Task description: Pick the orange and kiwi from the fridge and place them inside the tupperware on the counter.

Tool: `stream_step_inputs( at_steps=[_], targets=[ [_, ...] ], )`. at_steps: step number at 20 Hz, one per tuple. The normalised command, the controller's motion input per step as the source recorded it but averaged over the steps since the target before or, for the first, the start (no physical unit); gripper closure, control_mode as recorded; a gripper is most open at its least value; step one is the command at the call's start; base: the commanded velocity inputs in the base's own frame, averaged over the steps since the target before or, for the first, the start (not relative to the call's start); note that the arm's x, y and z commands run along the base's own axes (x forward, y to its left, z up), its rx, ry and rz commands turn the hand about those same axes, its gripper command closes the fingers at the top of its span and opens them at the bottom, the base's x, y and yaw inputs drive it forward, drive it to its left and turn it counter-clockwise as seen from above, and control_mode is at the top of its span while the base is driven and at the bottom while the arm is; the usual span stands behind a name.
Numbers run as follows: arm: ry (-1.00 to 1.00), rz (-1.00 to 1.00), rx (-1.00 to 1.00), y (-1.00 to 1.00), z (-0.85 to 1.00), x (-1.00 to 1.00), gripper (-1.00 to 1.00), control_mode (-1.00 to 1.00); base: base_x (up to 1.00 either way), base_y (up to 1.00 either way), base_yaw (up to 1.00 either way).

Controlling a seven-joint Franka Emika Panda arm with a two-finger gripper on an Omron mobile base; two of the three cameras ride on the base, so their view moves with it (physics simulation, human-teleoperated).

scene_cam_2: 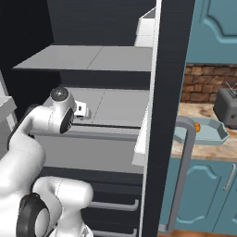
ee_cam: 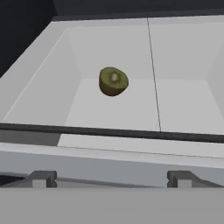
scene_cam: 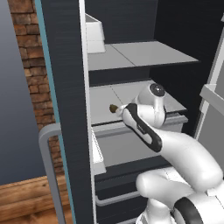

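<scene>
**Kiwi waits on the fridge shelf as the open claw lines up on it**

The kiwi (ee_cam: 113, 81) is the fruit not yet collected. The gripper (ee_cam: 111, 178) is spread wide, its two dark fingertips (ee_cam: 41, 178) far apart at the near edge of the hand view, with nothing between them. It points into the fridge (scene_cam: 70, 87) at shelf height, so the fruit sits ahead of it and roughly centred in the gap. This looks like the approach before a grasp: the opening is kept wide to pass around the fruit.

The kiwi rests on the light grey middle shelf (scene_cam: 105, 103), toward its left side, well apart from the claw and short of the back wall. It is a small, dull olive-brown oval with a paler spot on the end facing the camera. In the left base view it shows as a small brown speck just left of the wrist.

Farther right, on the counter (scene_cam_2: 203, 155), the pale blue-grey tupperware (scene_cam_2: 214, 134) already holds the orange (scene_cam_2: 197, 127). The kiwi is likely to roll when touched.
</scene>
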Motion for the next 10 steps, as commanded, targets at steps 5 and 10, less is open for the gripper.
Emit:
stream_step_inputs(
  at_steps=[5, 10],
  targets=[
    [0.00, 0.00, 0.00, 0.14, -0.12, 0.67, -1.00, -1.00, 0.00, 0.00, 0.00],
    [0.02, 0.00, 0.00, 0.08, -0.17, 0.59, -1.00, -1.00, 0.00, 0.00, 0.00]
  ],
)
